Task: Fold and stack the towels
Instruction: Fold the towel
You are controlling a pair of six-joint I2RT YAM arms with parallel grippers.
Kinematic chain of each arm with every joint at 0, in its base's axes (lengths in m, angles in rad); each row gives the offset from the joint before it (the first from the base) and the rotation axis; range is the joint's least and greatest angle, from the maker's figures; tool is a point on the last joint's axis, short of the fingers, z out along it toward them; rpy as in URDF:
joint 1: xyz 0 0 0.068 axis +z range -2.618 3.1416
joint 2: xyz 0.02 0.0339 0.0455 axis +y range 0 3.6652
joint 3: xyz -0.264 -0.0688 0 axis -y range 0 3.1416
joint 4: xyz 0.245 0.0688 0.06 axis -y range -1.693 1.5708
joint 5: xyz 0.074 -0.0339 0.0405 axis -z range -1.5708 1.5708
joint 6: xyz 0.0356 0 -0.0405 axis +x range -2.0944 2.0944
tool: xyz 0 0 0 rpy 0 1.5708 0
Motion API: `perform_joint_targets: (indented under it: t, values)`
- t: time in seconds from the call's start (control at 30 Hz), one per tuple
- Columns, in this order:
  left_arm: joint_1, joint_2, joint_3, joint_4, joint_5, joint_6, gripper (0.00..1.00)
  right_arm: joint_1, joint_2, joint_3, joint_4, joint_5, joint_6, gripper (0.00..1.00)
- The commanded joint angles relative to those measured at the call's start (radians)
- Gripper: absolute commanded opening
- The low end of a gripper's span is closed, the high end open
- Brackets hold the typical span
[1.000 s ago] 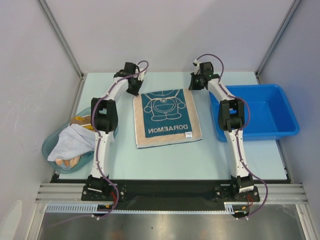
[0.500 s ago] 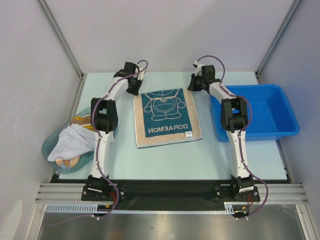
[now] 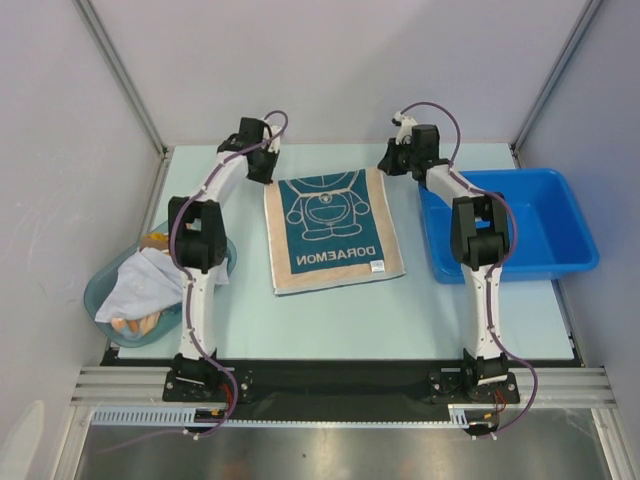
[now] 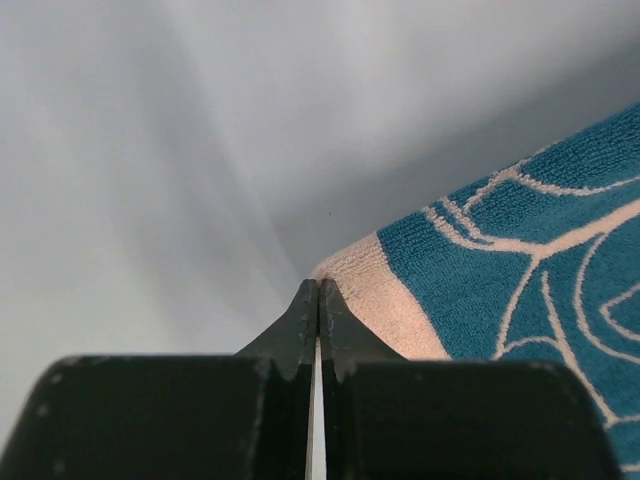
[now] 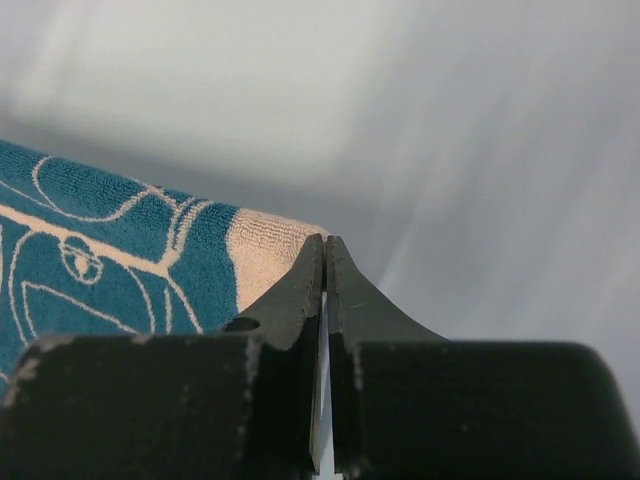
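A teal-blue towel (image 3: 330, 230) with a cream border and a cartoon print lies spread out mid-table. My left gripper (image 3: 266, 178) is at its far left corner, and in the left wrist view the shut gripper (image 4: 319, 285) meets the towel's cream corner (image 4: 370, 290). My right gripper (image 3: 386, 168) is at the far right corner, shut in the same way (image 5: 325, 240) against the towel's border (image 5: 260, 255). More towels sit in the tub at the left: a white one (image 3: 145, 280), an orange one (image 3: 135, 323) and a brown one (image 3: 160, 242).
A translucent teal tub (image 3: 98, 300) holding the other towels hangs over the table's left edge. A blue plastic bin (image 3: 540, 225) stands at the right, beside my right arm. Grey walls close in the back and sides.
Both grippers have moved a little upward, and the towel's far edge has gone with them. The towel's near edge has stayed in place.
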Motion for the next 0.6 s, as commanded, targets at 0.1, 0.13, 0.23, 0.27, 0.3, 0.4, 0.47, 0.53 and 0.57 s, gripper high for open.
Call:
perform_joint_targets:
  t: [0.1,0.13,0.23,0.27,0.3,0.4,0.47,0.53,0.57]
  values:
    - [0.013,-0.165,-0.076,0.058,0.023,-0.019,0.0,-0.019,-0.133,-0.098,0.141,-0.019,-0.007,0.0]
    - [0.013,-0.174,-0.103,0.059,0.027,-0.019,0.0,-0.02,-0.141,-0.111,0.146,-0.022,-0.009,0.0]
    - [0.013,-0.217,-0.158,0.065,0.041,-0.017,0.0,-0.025,-0.172,-0.152,0.161,-0.027,-0.009,0.0]
    - [0.013,-0.228,-0.172,0.068,0.043,-0.017,0.0,-0.026,-0.19,-0.173,0.167,-0.03,-0.009,0.0]
    - [0.013,-0.251,-0.186,0.074,0.043,-0.019,0.0,-0.028,-0.199,-0.184,0.172,-0.033,-0.01,0.0]
    - [0.013,-0.295,-0.234,0.082,0.052,-0.019,0.0,-0.028,-0.242,-0.235,0.182,-0.036,-0.003,0.0]
    - [0.013,-0.326,-0.264,0.079,0.072,-0.02,0.0,-0.028,-0.267,-0.266,0.198,-0.036,0.004,0.0]
    - [0.013,-0.347,-0.293,0.078,0.087,-0.025,0.0,-0.028,-0.305,-0.316,0.208,-0.036,0.008,0.0]
    - [0.013,-0.37,-0.306,0.081,0.092,-0.027,0.0,-0.028,-0.319,-0.335,0.212,-0.036,0.011,0.0]
